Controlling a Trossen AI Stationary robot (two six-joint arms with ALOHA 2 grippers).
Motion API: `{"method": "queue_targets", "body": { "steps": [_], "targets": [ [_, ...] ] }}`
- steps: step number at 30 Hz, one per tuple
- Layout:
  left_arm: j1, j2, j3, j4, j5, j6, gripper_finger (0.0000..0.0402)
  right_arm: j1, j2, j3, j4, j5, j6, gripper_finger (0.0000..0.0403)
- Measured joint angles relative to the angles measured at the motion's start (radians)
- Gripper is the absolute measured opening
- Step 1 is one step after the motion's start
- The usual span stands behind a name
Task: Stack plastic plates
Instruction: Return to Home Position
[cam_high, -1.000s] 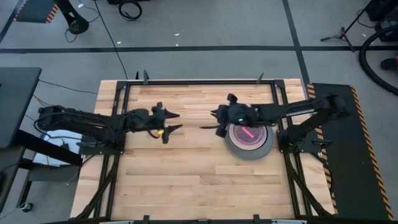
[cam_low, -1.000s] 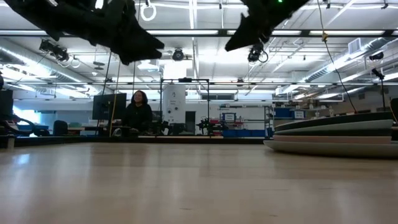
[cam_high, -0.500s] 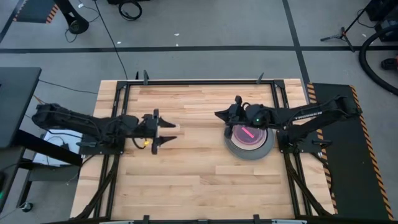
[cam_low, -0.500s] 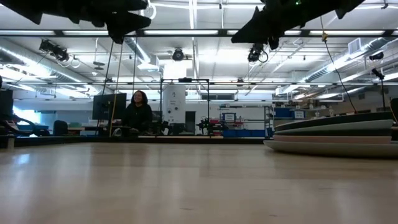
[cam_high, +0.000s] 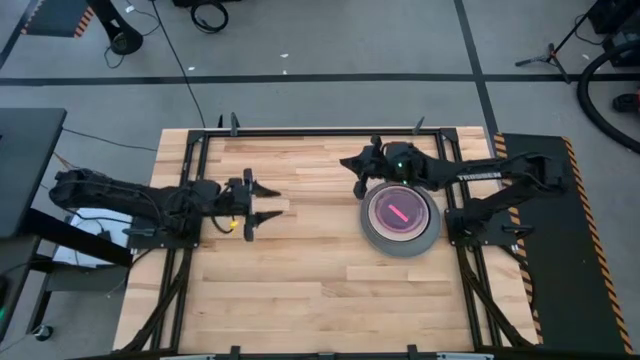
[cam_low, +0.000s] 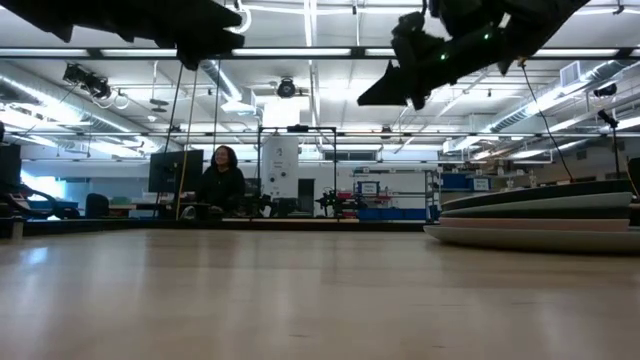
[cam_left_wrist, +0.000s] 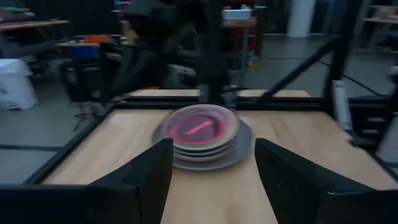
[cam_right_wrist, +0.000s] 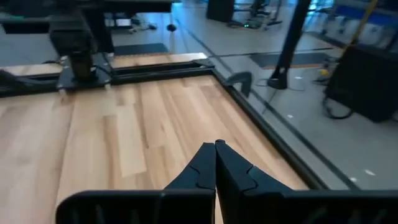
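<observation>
The plastic plates (cam_high: 400, 218) sat in one pile on the surface (cam_high: 300, 260). A wide grey plate (cam_high: 385, 243) lay at the bottom, and a small red-pink plate (cam_high: 400, 213) with a bright pink streak across it lay on top. The rims between them showed as thin bands in the left wrist view (cam_left_wrist: 200, 129) and the low view (cam_low: 545, 215), but their colours could not be told apart there.

The pile lay just behind the right pincer (cam_high: 352, 172), on the side toward that arm's base, and lower than it. The pincer hung clear above the wood, touching nothing, and its arm ran over the pile's far rim. Its two fingers were pressed together with nothing between them, tips meeting in the right wrist view (cam_right_wrist: 215, 144). Past them lay bare boards and a corner of the black frame (cam_right_wrist: 186, 65). In the low view it hung as a dark shape high over the surface (cam_low: 378, 95), to one side of the pile.

The left pincer (cam_high: 266, 203) was well apart from the pile and faced it squarely across open boards. In the left wrist view the pile stood straight ahead between its fingers. This pincer (cam_left_wrist: 212, 149) was about half open and empty, and was also raised off the surface.

Beyond the far edge of the surface, in the room behind, a person (cam_low: 220, 178) sat at a desk.
</observation>
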Motion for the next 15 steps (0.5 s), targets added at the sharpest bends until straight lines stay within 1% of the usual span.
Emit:
{"method": "queue_targets", "body": {
  "steps": [2,6,12,15],
  "targets": [
    [0.032,-0.001,0.000,0.000,-0.001,0.000,0.0233,-0.034,0.031,0.000,0.024,-0.062,-0.003,0.0005],
    [0.072,-0.002,0.000,-0.018,-0.001,-0.008,0.0233,-0.058,0.054,0.000,0.046,-0.073,-0.053,0.0004],
    [0.073,-0.043,0.000,-0.105,-0.004,-0.021,0.0233,-0.065,-0.006,0.000,0.039,-0.081,-0.162,0.0005],
    [0.073,-0.079,0.000,-0.102,-0.027,-0.013,0.0233,-0.104,-0.036,0.000,-0.006,-0.141,-0.188,0.0005]
  ]
}}
